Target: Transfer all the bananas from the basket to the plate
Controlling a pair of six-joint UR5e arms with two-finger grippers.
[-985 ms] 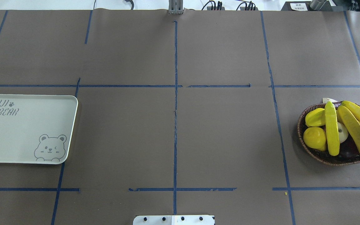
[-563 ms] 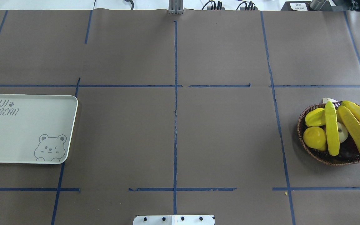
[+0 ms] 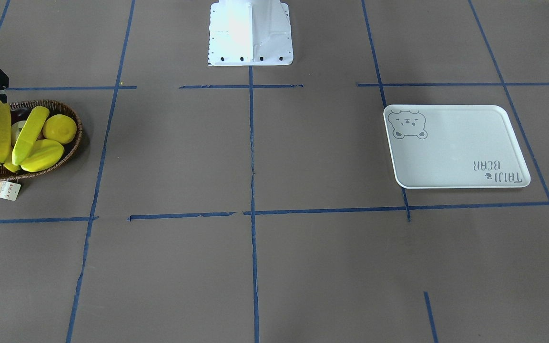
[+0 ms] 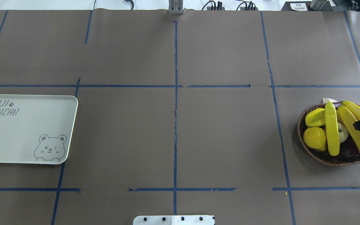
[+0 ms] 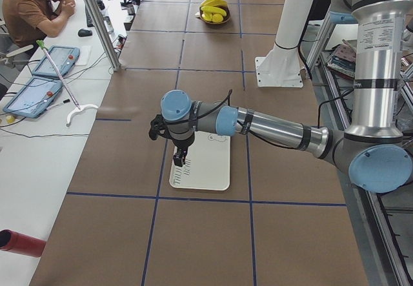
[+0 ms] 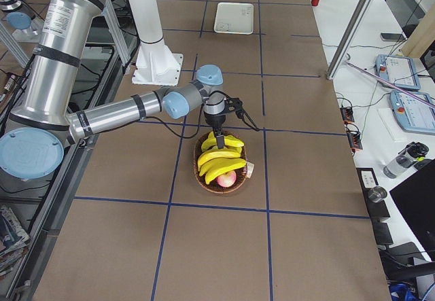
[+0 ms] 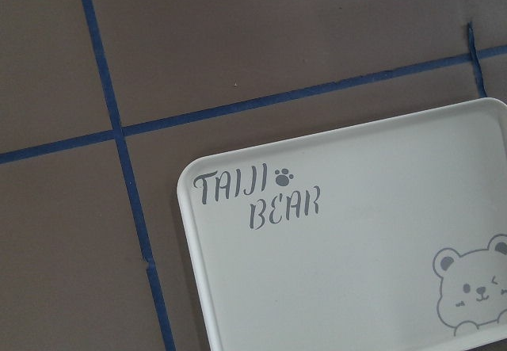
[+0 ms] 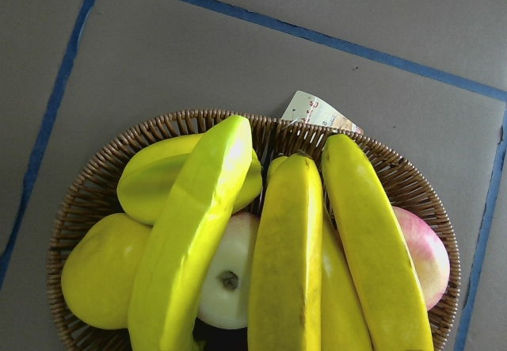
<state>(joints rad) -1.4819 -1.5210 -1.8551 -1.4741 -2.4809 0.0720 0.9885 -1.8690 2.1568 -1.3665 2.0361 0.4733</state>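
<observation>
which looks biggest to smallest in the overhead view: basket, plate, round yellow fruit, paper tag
1. plate
2. basket, a close second; the frame edge cuts both off
3. round yellow fruit
4. paper tag

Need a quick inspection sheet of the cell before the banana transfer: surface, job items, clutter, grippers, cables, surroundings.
Surface: table covered in brown paper, gridded with blue tape.
Job's things: bananas all in the basket; plate bare, at the opposite end.
Clutter: starfruit, round yellow fruit and apples share the basket.
Grippers: right gripper above the basket, left gripper above the plate's lettered end; open or shut cannot be told.
Cables: cables at the table's far edge.
Surroundings: seated person and tablets at the side bench.
</observation>
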